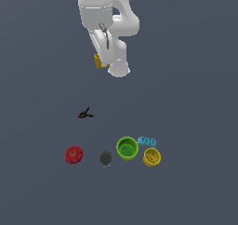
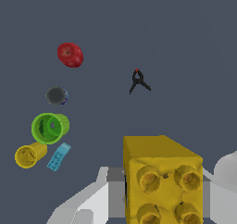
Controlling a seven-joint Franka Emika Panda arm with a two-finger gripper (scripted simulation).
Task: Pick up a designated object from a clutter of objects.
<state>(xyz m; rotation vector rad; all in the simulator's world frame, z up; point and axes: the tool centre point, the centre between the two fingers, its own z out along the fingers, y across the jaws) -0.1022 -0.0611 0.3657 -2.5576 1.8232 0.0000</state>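
The designated object, a mustard-yellow blocky piece with round dark holes, fills the near part of the wrist view, held between grey fingers. My gripper is shut on it. In the exterior view only a corner of the yellow block shows beside the white arm, high above the floor. The rest of the clutter lies far below: red round item, dark grey disc, green cup, yellow cup, light-blue brick and black-and-red clamp.
The floor is a plain dark grey surface. The cups, disc and red item form a row toward the exterior view's lower part, with the clamp alone above them. The green cup and yellow cup stand upright, mouths up.
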